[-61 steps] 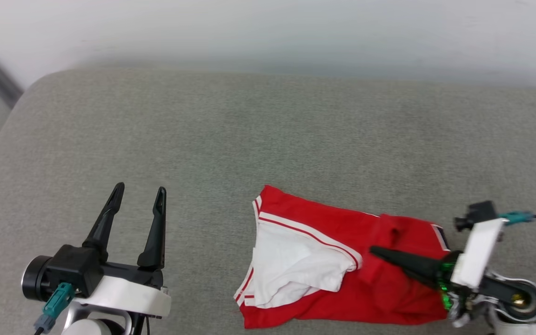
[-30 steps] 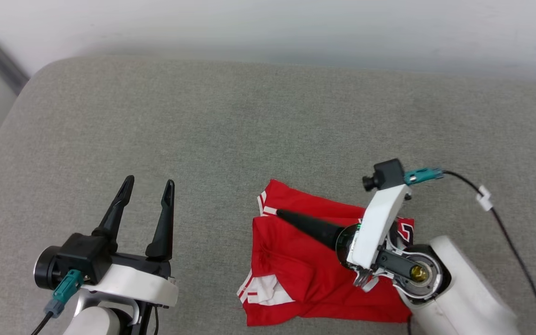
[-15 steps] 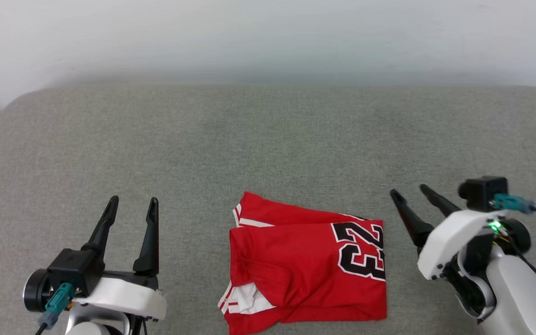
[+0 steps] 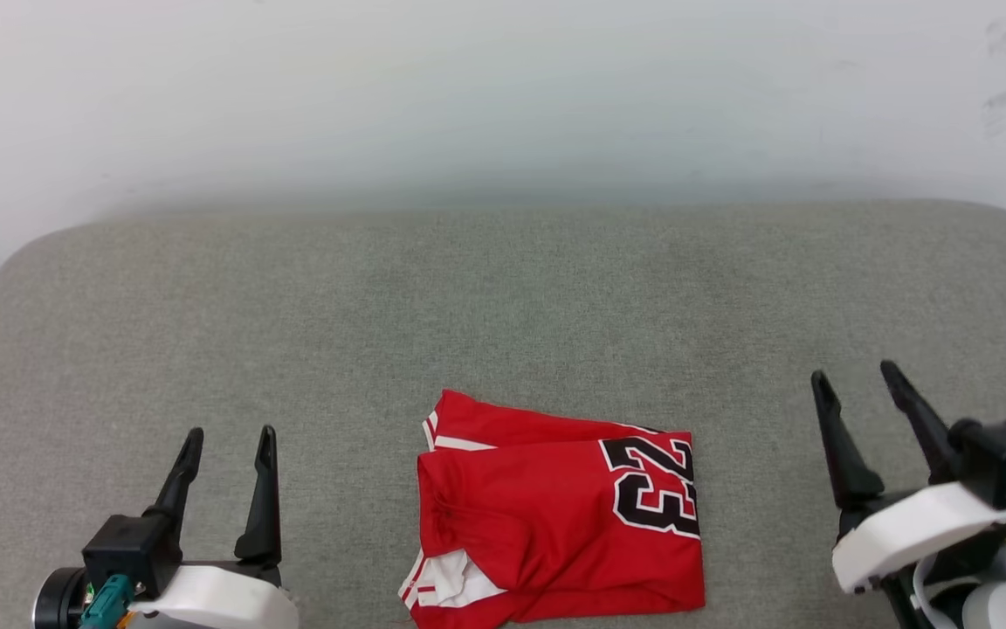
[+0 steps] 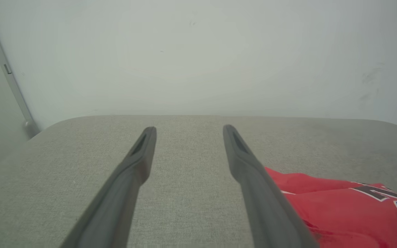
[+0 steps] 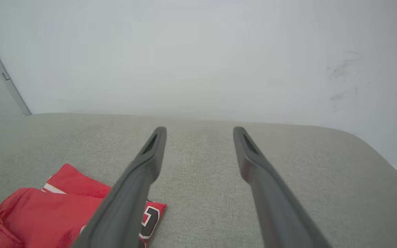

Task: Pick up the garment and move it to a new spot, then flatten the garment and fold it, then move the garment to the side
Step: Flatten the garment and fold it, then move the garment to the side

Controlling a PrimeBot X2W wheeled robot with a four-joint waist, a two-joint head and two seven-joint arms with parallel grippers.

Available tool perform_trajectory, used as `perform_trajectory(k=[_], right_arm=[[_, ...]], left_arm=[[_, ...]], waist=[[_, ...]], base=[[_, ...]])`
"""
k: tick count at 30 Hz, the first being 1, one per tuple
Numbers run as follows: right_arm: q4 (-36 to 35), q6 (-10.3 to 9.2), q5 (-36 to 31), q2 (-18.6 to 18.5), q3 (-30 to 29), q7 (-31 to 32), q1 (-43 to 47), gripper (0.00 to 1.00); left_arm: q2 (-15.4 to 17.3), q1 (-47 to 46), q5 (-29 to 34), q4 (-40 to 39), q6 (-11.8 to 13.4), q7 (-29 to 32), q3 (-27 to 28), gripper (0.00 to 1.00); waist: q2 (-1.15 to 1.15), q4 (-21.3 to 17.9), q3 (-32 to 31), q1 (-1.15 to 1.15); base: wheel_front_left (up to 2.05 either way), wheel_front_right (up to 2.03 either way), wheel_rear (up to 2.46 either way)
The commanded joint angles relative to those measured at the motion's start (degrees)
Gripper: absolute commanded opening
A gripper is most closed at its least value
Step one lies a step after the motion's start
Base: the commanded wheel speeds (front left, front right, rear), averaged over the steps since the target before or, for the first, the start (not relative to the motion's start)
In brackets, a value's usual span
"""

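Shows the folded red garment (image 4: pixel 547 524) at the bottom centre of the head view on the grey fabric counter (image 4: pixel 503 297), between and well apart from the left end effector (image 4: pixel 231 432) at lower left and the right end effector (image 4: pixel 853 371) at lower right, both wide open, holding nothing.

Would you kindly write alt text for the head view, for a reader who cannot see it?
A folded red garment with a black-and-white "23" lies low in the view on a grey cushioned surface. The left gripper and right gripper stand open to either side of it, both apart from the cloth, with a pale wall behind.
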Motion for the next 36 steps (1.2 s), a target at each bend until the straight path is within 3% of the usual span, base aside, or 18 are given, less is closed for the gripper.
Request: perform_trajectory(k=[1,10,17,22,32,36], right_arm=[[-0.59,-0.02,-0.41,0.27,-0.14,0.2,1.02,1.0],[-9.07,-0.02,-2.02,3.26,-1.73,3.32,6.61,1.0],[-10.83,-0.02,-1.88,4.17,-2.25,4.75,7.31,1.0],[-10.15,-0.02,2.61,4.53,-3.28,8.79,7.96,1.0],[-1.0,-0.02,19.32,-0.98,-10.62,32.65,6.65,1.0],[3.72,-0.02,25.3,-0.68,-12.42,40.5,5.8,1.0]], left_arm=[[-0.1,0.63,0.18,0.11,0.03,-0.39,0.18,1.0],[-0.8,1.78,0.63,1.15,-0.72,-0.38,1.19,1.0],[-1.09,1.22,0.85,1.69,-0.93,-0.38,1.72,1.0],[-1.45,0.98,1.05,1.15,-0.97,-0.39,2.49,1.0],[-3.54,-0.55,2.22,-0.17,-1.65,-0.39,3.6,1.0],[-4.51,-1.39,3.18,-0.28,-2.48,-0.34,3.92,1.0]], waist=[[0.0,-0.08,-0.36,0.0],[0.0,0.12,-0.82,0.0],[0.0,-0.14,-0.48,0.0],[0.0,-0.01,-0.37,0.0],[0.0,3.49,1.47,0.0],[0.0,6.03,2.69,0.0]], base=[[0.0,0.0,0.0],[0.0,0.0,0.0],[0.0,0.0,0.0],[0.0,0.0,0.0],[0.0,0.0,0.0],[0.0,0.0,0.0]])
